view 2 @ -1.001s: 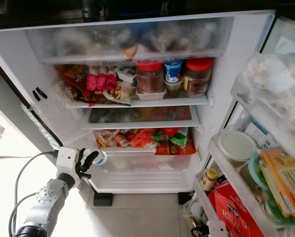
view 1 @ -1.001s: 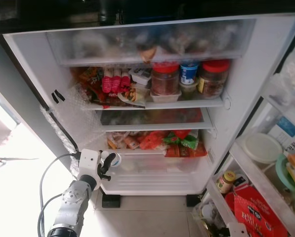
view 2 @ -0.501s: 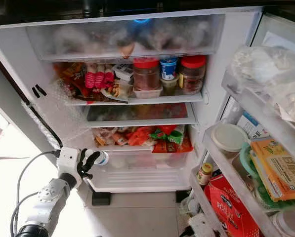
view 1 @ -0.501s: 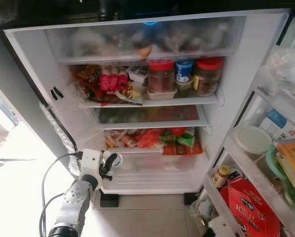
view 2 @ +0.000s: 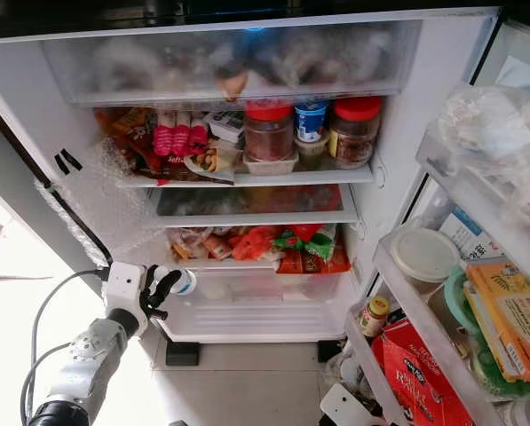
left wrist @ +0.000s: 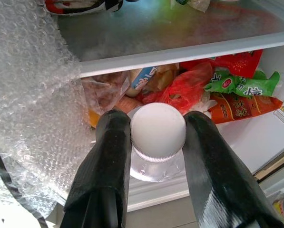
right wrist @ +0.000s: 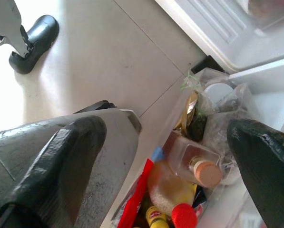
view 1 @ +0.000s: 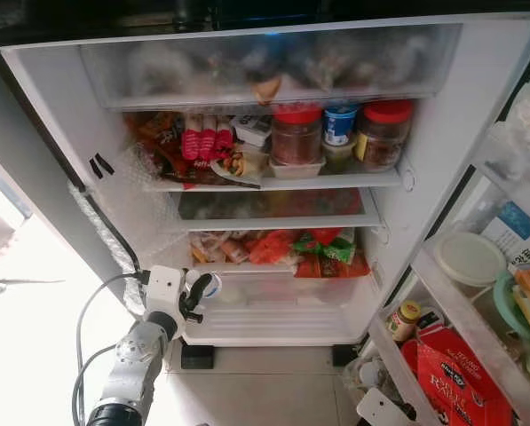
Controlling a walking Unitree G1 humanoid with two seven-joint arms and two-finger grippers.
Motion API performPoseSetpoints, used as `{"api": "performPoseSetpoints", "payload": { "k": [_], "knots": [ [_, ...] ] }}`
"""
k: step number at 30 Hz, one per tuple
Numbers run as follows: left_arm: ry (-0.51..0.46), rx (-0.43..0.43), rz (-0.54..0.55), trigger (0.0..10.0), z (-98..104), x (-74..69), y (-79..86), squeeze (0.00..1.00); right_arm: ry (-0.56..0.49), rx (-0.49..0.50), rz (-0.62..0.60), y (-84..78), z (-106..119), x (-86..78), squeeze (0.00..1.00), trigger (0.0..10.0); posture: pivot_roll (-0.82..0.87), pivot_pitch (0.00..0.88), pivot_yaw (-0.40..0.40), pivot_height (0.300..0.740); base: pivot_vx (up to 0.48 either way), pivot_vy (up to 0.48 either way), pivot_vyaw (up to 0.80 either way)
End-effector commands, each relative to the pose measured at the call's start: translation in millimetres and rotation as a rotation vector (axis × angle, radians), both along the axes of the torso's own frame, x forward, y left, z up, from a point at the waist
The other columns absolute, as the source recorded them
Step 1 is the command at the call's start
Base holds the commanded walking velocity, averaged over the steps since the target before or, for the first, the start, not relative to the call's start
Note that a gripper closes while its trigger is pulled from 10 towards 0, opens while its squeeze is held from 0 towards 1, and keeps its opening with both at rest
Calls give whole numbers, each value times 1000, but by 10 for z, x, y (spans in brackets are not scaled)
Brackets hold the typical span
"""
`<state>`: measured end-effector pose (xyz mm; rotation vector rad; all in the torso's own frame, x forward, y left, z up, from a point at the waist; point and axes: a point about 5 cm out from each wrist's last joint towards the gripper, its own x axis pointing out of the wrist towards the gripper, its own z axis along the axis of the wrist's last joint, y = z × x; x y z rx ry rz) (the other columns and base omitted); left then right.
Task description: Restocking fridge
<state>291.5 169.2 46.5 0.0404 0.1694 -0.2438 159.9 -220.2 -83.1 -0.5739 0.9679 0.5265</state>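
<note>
The left gripper [left wrist: 153, 156] is clenched on a small clear bottle [left wrist: 157, 142] with a white screw cap, one black finger on either side of the neck just under the cap. That grip likely keeps the body free to slide onto a shelf. In the left eye view the bottle [view 1: 206, 286] sits at about 7 o'clock, low and just in front of the fridge's [view 1: 34, 98] bottom drawer [view 1: 273, 315], near the bubble wrap [view 1: 122, 222] taped down the left inner wall. That wrap is probably padding against knocks.

The right gripper [right wrist: 165, 156] is moving and turning with its fingers spread wide and nothing between them, down over the lowest door bin, where a capped bottle [right wrist: 196, 166] and a red-topped yellow one lie bagged.

Just past the held bottle, near the centre of the view, the lower shelf is crowded with red, orange and green snack packets [view 1: 322, 253]. Any free room seems to be on the near-bare glass shelf [view 1: 273, 206] above.

Further up, around 12 o'clock, two red-lidded jars [view 1: 297, 138] flank a blue-topped tub [view 1: 340, 127] — tall things stood at the shelf front within reach.

At 4 o'clock, in the door, a red carton [view 1: 460, 382] bears white lettering too blurred to read. No other label is legible.
</note>
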Motion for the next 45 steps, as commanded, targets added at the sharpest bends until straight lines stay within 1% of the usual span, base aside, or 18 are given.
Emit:
{"api": "performPoseSetpoints", "payload": {
  "k": [1, 2, 3, 4, 6, 7, 9, 11, 16, 22, 24, 26, 31, 37, 40, 45],
  "knots": [
    [-13, 8, -7, 10000, 27, 18, 13, 0, 56, -1, -45, -19, -67, -153, 0, 10000, -34, 79, 50, 685, 0, 0, 0],
    [-13, 8, -7, 10000, 27, 20, 12, 0, 55, 10, -85, -29, -69, -160, 0, 10000, -34, 79, 50, 685, 0, 0, 0],
    [-12, 7, -9, 10000, 25, 21, 5, 0, 62, 36, -155, -42, -77, -178, 0, 10000, -34, 79, 50, 685, 0, 0, 0],
    [-11, 6, -10, 10000, 23, 22, -2, 0, 66, 40, -164, -45, -78, -183, 0, 10000, -35, 78, 50, 685, 0, 0, 0],
    [-11, 4, -11, 10000, 20, 23, -13, 0, 77, 20, -97, -33, -77, -177, 0, 10000, -33, 78, 49, 685, 0, 0, 0],
    [-11, 4, -11, 10000, 21, 24, -12, 0, 80, 7, -63, -25, -76, -172, 0, 10000, -36, 79, 49, 676, 0, 0, 0],
    [-11, 4, -11, 10000, 22, 24, -11, 0, 79, 4, -57, -25, -76, -171, 0, 10000, -36, 78, 49, 672, 0, 0, 0],
    [-12, 4, -9, 10000, 22, 27, -9, 0, 83, 15, -91, -34, -79, -178, 0, 10000, -33, 80, 48, 657, 0, 0, 0],
    [-12, 6, -8, 10000, 24, 30, -6, 0, 78, 17, -70, -22, -74, -167, 0, 10000, -34, 79, 48, 628, 0, 0, 0],
    [-14, 4, -9, 10000, 30, 40, -16, 0, 68, 25, -93, -26, -71, -164, 0, 10000, -36, 78, 47, 628, 0, 0, 0],
    [-18, 3, -10, 10000, 40, 50, -24, 0, 71, 9, -86, -34, -73, -166, 0, 10000, -36, 79, 49, 628, 0, 0, 0],
    [-23, 3, -7, 10000, 52, 59, -26, 0, 71, 14, -97, -37, -73, -168, 0, 10000, -35, 78, 48, 628, 0, 0, 0],
    [-49, -5, 3, 10000, 121, 103, -29, 0, 66, 16, -103, -39, -72, -167, 0, 10000, -33, 79, 47, 628, 0, 0, 0],
    [-63, -20, 17, 10000, 145, 118, -33, 0, 59, 19, -124, -44, -73, -171, 0, 10000, -34, 76, 53, 628, 0, 0, 0],
    [-75, -15, 30, 10000, 181, 150, -23, 0, 62, 21, -125, -40, -76, -176, 0, 10000, -31, 70, 52, 628, 0, 0, 0],
    [-93, -28, 23, 10000, 226, 168, -38, 0, 65, 20, -124, -37, -79, -182, 0, 10000, -30, 60, 54, 628, 0, 0, 0]
  ]
}}
